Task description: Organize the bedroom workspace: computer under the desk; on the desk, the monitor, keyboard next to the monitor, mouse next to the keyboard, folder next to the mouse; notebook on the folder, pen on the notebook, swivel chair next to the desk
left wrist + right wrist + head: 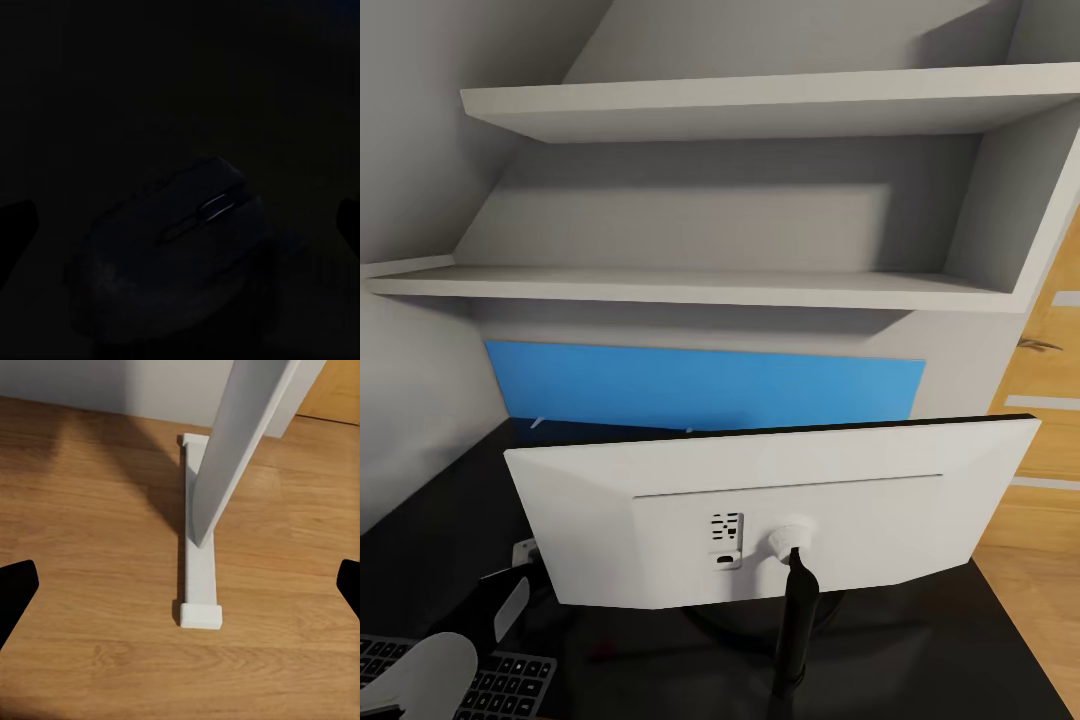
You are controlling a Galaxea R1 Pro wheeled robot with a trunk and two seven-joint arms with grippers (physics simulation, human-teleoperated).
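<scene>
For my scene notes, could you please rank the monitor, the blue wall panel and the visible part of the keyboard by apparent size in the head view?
1. Monitor, its white back facing the camera, though it stands nearer than the panel.
2. Blue wall panel, partly hidden behind the monitor.
3. Keyboard, cut off by the picture's edge and partly covered.
</scene>
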